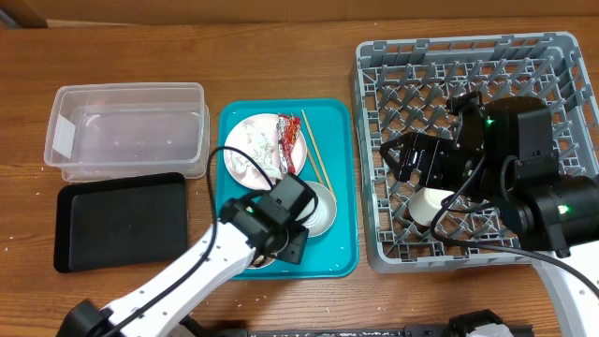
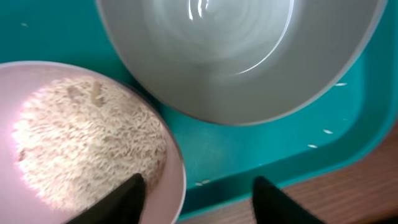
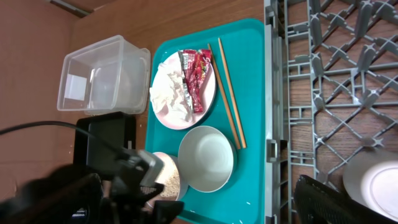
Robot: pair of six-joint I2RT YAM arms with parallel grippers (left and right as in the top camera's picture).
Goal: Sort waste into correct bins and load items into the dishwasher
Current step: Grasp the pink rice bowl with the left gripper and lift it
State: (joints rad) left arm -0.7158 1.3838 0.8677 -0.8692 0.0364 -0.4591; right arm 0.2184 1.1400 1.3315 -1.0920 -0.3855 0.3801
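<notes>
My left gripper [image 2: 199, 200] is open low over the near end of the teal tray; its jaws straddle the rim of the pale pink plate [image 2: 81, 137], which is heaped with white rice. The grey-blue bowl [image 2: 242, 56] sits just beyond it, empty. The large white plate [image 1: 267, 145] holds the red-and-white wrapper [image 1: 290, 140] and tissue, with the chopsticks [image 1: 314, 154] beside it. My right gripper [image 1: 404, 161] is open and empty above the grey dish rack [image 1: 552, 56]. The white cup [image 1: 432, 206] stands in the rack. The clear tub [image 1: 126, 131] and black tray [image 1: 120, 222] lie at left.
The teal tray [image 1: 342, 253] lies between the bins and the rack, with loose rice grains [image 2: 326, 132] on its floor. The rack's upright pegs fill the right side. A few grains lie on the wooden table in front of the tray.
</notes>
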